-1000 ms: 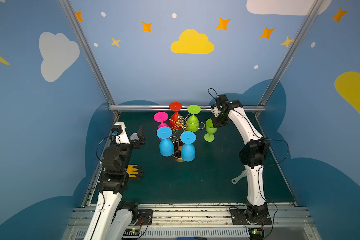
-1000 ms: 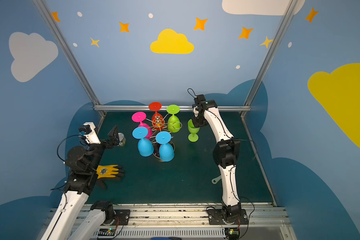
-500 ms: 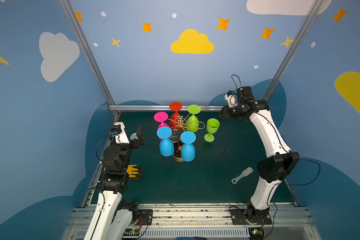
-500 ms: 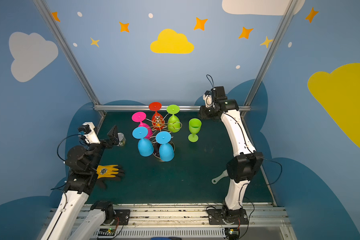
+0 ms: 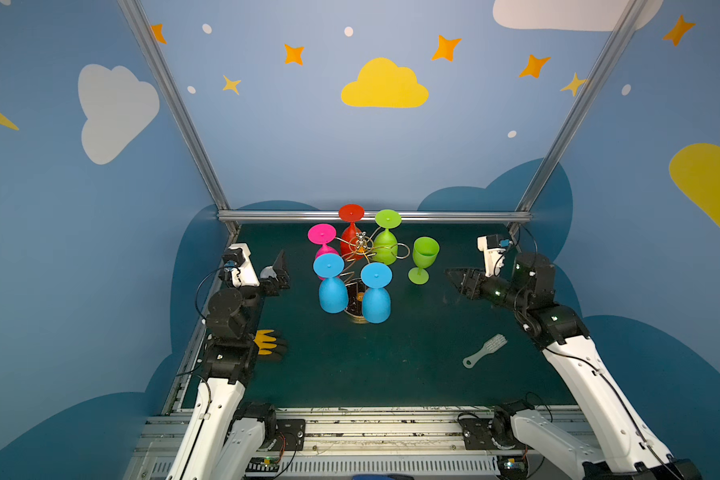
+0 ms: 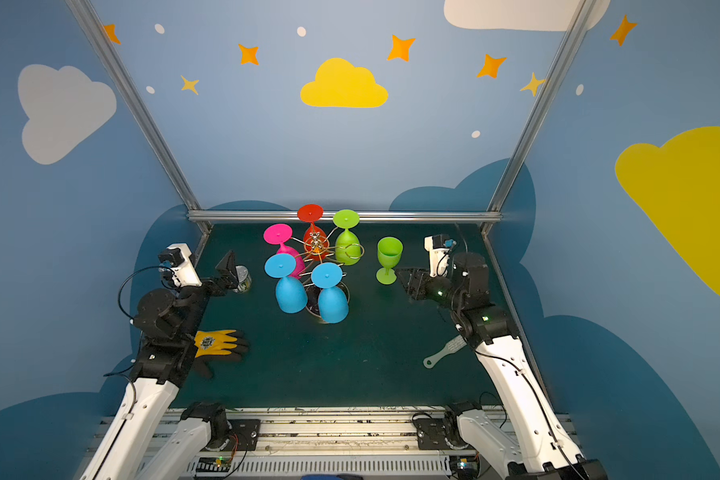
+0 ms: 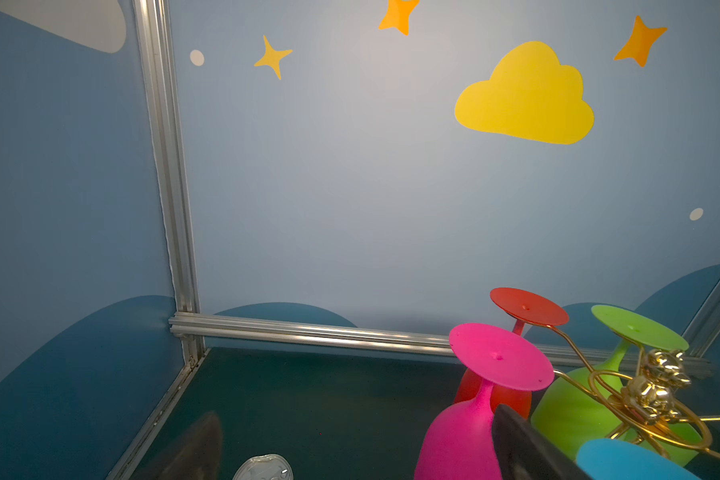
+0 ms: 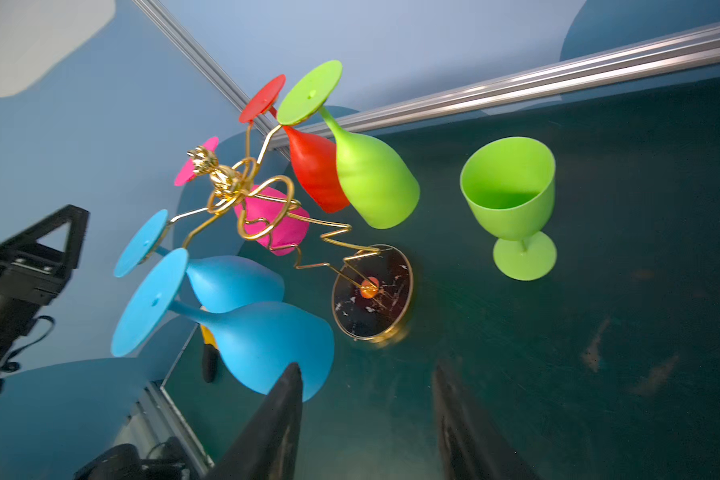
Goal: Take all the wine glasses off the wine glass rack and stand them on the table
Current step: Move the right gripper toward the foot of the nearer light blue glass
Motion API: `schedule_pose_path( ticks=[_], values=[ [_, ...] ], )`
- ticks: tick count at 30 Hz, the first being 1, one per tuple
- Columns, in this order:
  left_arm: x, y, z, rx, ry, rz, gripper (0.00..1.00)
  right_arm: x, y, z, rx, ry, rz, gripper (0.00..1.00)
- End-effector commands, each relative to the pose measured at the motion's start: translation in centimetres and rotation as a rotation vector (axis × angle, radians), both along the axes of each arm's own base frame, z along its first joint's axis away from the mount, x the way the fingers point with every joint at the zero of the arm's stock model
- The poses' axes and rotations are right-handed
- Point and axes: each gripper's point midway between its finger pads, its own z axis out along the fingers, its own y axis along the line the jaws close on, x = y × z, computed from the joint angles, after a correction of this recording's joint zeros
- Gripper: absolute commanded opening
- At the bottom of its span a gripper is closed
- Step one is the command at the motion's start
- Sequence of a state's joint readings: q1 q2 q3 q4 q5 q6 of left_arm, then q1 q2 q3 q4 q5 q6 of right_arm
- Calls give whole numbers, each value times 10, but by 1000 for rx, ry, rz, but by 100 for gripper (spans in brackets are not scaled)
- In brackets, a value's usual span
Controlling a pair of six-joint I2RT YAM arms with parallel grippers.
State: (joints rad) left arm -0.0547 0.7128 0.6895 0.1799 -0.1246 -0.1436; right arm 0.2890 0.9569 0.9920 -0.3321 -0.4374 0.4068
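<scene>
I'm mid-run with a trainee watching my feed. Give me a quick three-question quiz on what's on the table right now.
1. How many glasses hang upside down on the wine glass rack?
2. True or false: the upright green glass stands on the mat, clear of the rack.
3. The right gripper holds: A) a blue glass, B) the brush, C) nothing.
Key: 1. five: pink glass, red glass, hanging green glass, two blue glasses. 2. true. 3. C.

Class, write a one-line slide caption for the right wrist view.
Upright green wine glass stands on the mat beside the wine glass rack, which holds five inverted glasses.
</scene>
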Motion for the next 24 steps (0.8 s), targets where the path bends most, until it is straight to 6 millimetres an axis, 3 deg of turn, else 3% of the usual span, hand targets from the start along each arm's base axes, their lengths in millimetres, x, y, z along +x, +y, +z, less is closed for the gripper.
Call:
schedule_pose_path(
  ticks=[1,13,24],
  values=[
    [1,3,-4,-2,4,15,99,-5,21,14,98,-25,54,51],
    [2,3,-6,-13,8,12,99,-13,102,26,151,27,223,52],
    [0,1,-2,-38,-6,-8,99,-20,135,33,153,36,267,53]
  ],
)
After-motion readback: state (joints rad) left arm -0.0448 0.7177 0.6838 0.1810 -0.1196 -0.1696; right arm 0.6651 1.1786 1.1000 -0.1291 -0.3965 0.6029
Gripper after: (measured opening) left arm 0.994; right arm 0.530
